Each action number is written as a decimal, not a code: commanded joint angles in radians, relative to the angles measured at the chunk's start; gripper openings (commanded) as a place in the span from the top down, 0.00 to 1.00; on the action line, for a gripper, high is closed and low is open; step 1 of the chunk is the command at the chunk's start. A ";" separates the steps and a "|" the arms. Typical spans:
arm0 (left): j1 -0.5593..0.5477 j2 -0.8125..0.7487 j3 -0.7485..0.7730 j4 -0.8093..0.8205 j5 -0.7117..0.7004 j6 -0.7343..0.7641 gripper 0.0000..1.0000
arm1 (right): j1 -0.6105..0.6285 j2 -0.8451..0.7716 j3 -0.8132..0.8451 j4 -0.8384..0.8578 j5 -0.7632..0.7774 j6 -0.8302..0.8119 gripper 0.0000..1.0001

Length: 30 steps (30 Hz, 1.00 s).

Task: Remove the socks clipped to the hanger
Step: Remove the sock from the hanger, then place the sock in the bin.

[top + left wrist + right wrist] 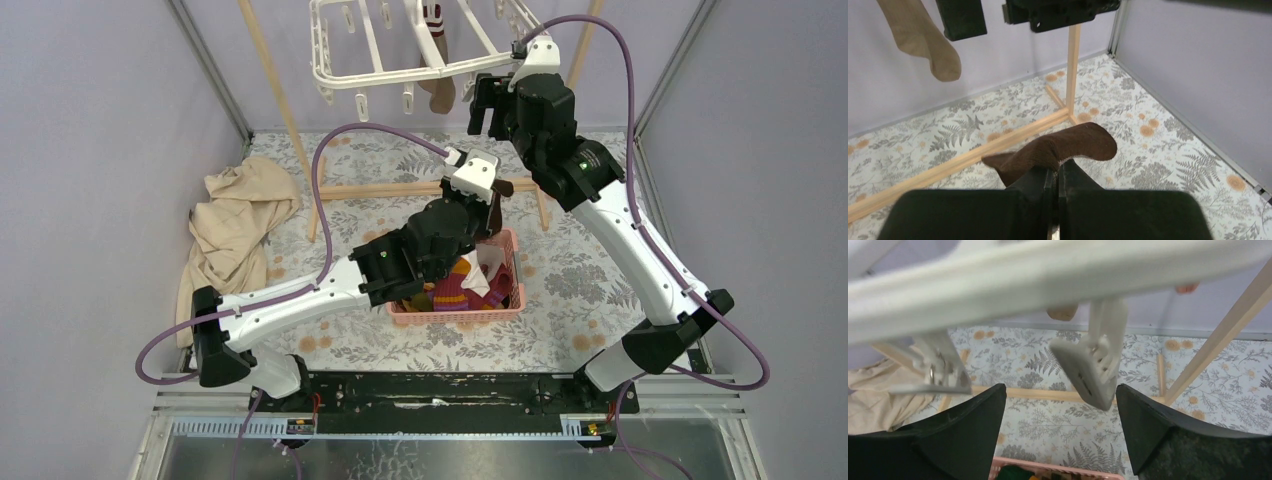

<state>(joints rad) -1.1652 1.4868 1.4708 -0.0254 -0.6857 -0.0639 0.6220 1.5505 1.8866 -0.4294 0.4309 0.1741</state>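
The hanger (420, 72) hangs high at the far end of the table, between the poles of the wooden frame (275, 90). Below it, mid-table, the pink basket (450, 314) holds a heap of socks (455, 290) already off the clips.

The left gripper (1058, 172) sits over the basket's far rim, fingers clenched on a brown sock (1063, 147) that pokes forward, well apart from the hanger. The right gripper (1059, 395) is up at the hanger's near bar, fingers spread wide. A clip (1088, 375) that looks empty dangles between them and touches neither. Just left of it a tan sock (440, 95) is clipped on, with a striped sock (432, 18) behind.

The brown sock reaches past the far rim, so letting go here could drop it on the table rather than in the basket. Closing the right fingers now would catch only the bare clip. Tugging that would swing the light hanger and make the tan sock harder to reach.
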 commanded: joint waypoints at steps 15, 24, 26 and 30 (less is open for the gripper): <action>0.051 -0.092 -0.158 -0.048 0.046 -0.148 1.00 | 0.007 -0.287 -0.410 -0.025 -0.210 0.141 0.00; 0.094 -0.050 -0.121 -0.079 0.116 -0.157 1.00 | 0.007 -0.444 -0.684 -0.013 -0.249 0.208 0.00; 0.097 -0.033 -0.101 -0.088 0.127 -0.157 1.00 | 0.007 -0.472 -0.734 -0.008 -0.256 0.220 0.00; 0.102 0.011 -0.047 -0.106 0.153 -0.154 1.00 | 0.007 -0.523 -0.814 -0.001 -0.263 0.240 0.00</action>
<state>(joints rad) -1.0714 1.4620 1.3468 -0.1356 -0.5648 -0.2085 0.6220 1.0779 1.1175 -0.4633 0.1902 0.3763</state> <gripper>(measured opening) 0.024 0.993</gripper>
